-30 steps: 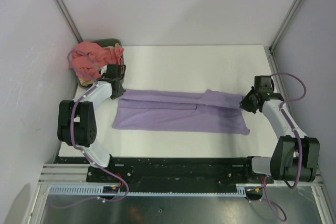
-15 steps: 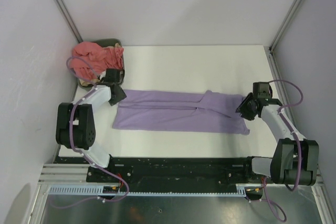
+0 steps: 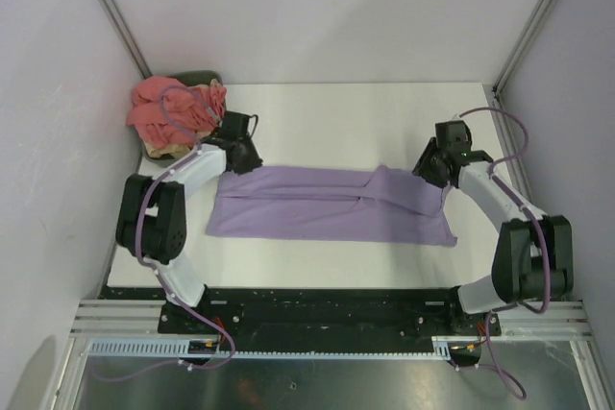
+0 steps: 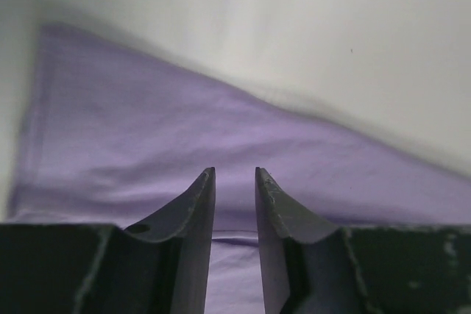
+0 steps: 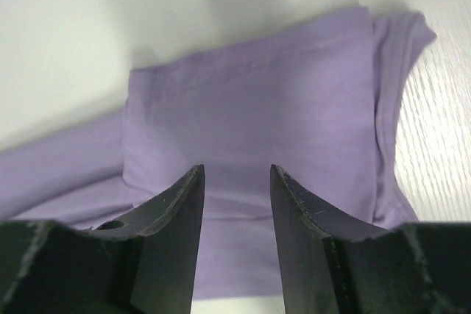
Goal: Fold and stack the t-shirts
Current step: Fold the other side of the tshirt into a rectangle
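Note:
A lavender t-shirt (image 3: 317,208) lies flat on the white table (image 3: 346,117), folded into a long strip running left to right. My left gripper (image 3: 250,158) hovers over its far left corner, jaws a little apart with nothing between them; the left wrist view shows the gripper (image 4: 235,170) above lavender cloth (image 4: 147,123). My right gripper (image 3: 427,168) hovers over the far right part, over the folded sleeve area, open and empty. The right wrist view shows the gripper (image 5: 235,168) over the cloth (image 5: 257,101). Salmon-pink shirts (image 3: 173,110) are heaped at the far left.
The pink heap sits in a dark grey-green bin (image 3: 200,78) in the far left corner, with a bit of tan cloth (image 3: 157,151) at its near side. Walls close in the table on the left, back and right. Bare table shows behind the shirt.
Both grippers swung from the shirt's outer ends toward its far edge: the left one moved right and away, the right one moved left and away. The shirt has not moved.

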`<state>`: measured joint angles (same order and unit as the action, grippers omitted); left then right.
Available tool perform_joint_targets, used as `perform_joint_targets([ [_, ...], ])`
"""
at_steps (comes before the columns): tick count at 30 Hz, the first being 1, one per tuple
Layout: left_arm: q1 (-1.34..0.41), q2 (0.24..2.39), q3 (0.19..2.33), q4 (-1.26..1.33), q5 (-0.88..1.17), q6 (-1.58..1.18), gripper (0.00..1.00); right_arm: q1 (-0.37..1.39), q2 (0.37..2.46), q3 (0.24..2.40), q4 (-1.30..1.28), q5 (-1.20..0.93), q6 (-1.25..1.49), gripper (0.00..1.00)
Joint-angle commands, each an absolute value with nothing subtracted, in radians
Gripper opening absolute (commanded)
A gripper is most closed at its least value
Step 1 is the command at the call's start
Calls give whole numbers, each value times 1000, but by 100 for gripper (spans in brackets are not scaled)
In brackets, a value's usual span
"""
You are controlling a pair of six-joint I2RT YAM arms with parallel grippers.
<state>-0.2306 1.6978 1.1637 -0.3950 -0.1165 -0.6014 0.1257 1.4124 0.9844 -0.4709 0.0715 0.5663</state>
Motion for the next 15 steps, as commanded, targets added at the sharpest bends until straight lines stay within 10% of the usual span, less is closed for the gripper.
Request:
perform_joint_targets([
  [1, -285, 1782, 1185, -372, -23, -591, 31, 146, 1529, 1081, -394, 91, 526, 46],
  [15, -316, 1799, 1106, -349, -13, -585, 25, 165, 1677, 1187, -423, 159, 505, 45],
])
